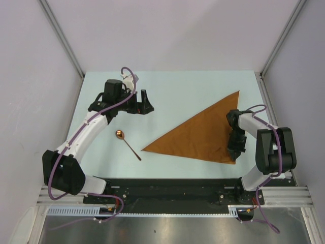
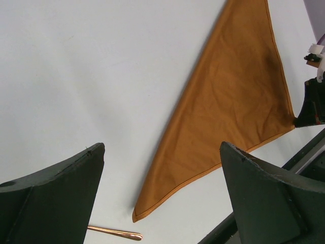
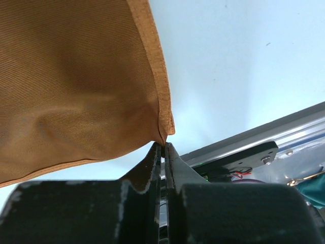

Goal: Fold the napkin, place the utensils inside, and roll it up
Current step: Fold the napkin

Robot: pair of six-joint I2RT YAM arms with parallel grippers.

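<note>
Triangular napkin (image 1: 203, 134) and spoon (image 1: 127, 144) on the surface (image 1: 177, 86).
Right hand (image 3: 163, 147) pinches the napkin's lower-right corner; left hand (image 1: 147, 102) hangs wide open, upper left.

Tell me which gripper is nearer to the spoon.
Left. The left gripper hangs open a little farther back than the spoon and slightly to its right. The right gripper is across the table, shut on the napkin corner.

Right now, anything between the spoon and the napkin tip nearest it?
Nothing. Only a short stretch of bare table separates the spoon from the napkin. The top external view shows it, and the left wrist view agrees.
</note>
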